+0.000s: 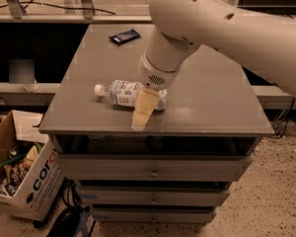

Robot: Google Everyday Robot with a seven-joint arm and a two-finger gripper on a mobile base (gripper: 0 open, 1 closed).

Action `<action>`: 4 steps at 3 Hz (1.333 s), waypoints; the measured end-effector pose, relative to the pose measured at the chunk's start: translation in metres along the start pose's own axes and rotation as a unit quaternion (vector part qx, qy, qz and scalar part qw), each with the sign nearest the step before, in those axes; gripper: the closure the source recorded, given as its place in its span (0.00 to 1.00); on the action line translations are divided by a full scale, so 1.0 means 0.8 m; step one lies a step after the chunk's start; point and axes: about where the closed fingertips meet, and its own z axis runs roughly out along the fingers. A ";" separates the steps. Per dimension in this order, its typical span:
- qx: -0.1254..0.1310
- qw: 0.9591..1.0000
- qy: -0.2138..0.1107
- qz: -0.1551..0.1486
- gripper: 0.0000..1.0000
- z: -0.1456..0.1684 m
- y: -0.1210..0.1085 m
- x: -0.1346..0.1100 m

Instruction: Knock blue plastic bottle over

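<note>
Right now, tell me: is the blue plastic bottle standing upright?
No, the blue plastic bottle lies on its side on the cabinet top, behind the gripper.

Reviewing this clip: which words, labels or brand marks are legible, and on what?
"cor": large letters on the cardboard box; nothing more readable.
Label of the blue plastic bottle: too blurred to read.
On the dark flat object at the back of the table: nothing legible.
On the pincer, just in front of the lying bottle: no markings.
</note>
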 end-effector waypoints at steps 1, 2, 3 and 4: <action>-0.016 0.999 0.025 -0.016 0.00 0.006 -0.009 0.003; -0.019 0.999 0.031 -0.018 0.00 0.007 -0.012 0.004; -0.005 1.000 -0.007 -0.004 0.00 -0.007 -0.010 0.049; 0.021 0.998 -0.051 0.032 0.00 -0.033 -0.014 0.117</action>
